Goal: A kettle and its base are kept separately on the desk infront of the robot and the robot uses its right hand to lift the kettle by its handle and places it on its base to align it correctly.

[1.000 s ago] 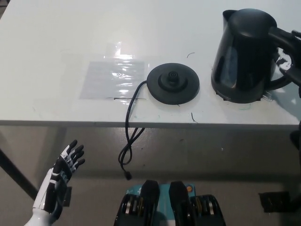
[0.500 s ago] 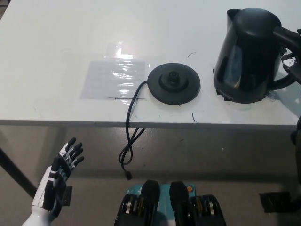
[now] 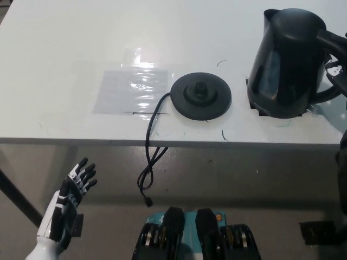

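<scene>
The black kettle (image 3: 284, 65) stands upright at the table's right end. Its handle points to the right picture edge, where my black right hand (image 3: 339, 69) is wrapped around it, mostly cut off by the frame. To the kettle's left lies the round black base (image 3: 201, 96), apart from it, with its centre connector facing up. My white left hand (image 3: 68, 208) rests at the lower left, below the table's front edge, open with fingers spread.
The base's black cord (image 3: 148, 162) runs over the front edge of the white table (image 3: 65, 54) and hangs down with its plug loose. A glossy clear patch (image 3: 133, 89) lies left of the base. Grey floor shows below.
The kettle has shifted slightly right and up with my right hand at its handle. The whole picture has drifted a little right. My left hand has barely moved.
</scene>
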